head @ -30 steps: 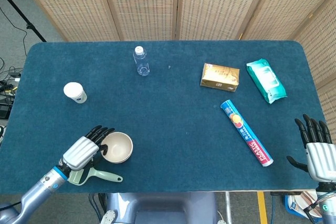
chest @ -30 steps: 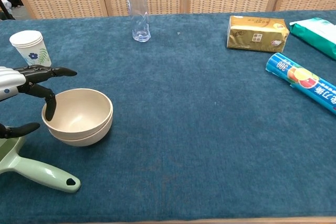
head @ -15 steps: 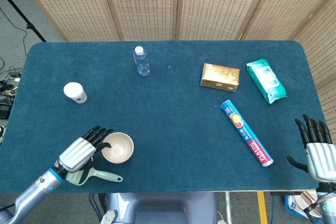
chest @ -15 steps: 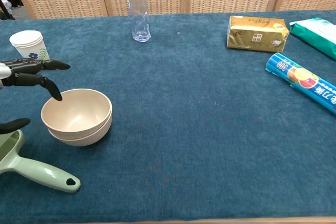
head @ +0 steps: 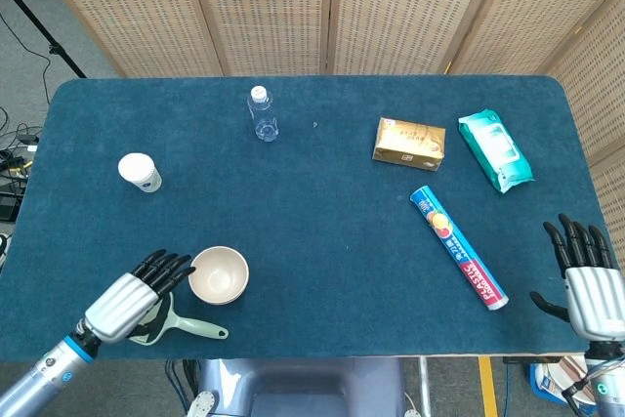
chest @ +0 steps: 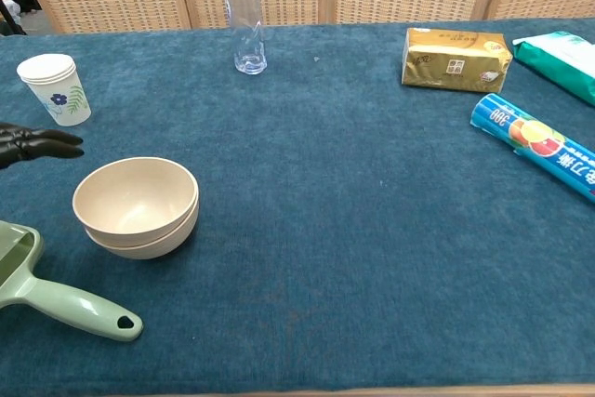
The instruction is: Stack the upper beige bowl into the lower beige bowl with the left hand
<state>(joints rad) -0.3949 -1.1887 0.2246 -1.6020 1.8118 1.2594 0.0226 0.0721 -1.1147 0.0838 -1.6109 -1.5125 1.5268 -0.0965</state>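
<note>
Two beige bowls (head: 219,274) (chest: 138,205) sit nested one inside the other on the blue table near its front left. My left hand (head: 133,297) hovers just left of the stack, fingers spread and empty, clear of the rim; in the chest view only its dark fingertips (chest: 37,144) show at the left edge. My right hand (head: 583,277) is open with fingers apart at the table's front right corner, far from the bowls.
A green scoop (head: 174,324) (chest: 56,297) lies in front of the bowls, partly under my left hand. A paper cup (head: 140,172), a clear bottle (head: 262,114), a gold tissue pack (head: 408,142), a teal wipes pack (head: 495,149) and a blue wrap roll (head: 458,246) lie about.
My left hand has drawn back to the left and toward the table's front edge, away from the bowl rim. The stacked bowls stay put. The right hand barely moved.
</note>
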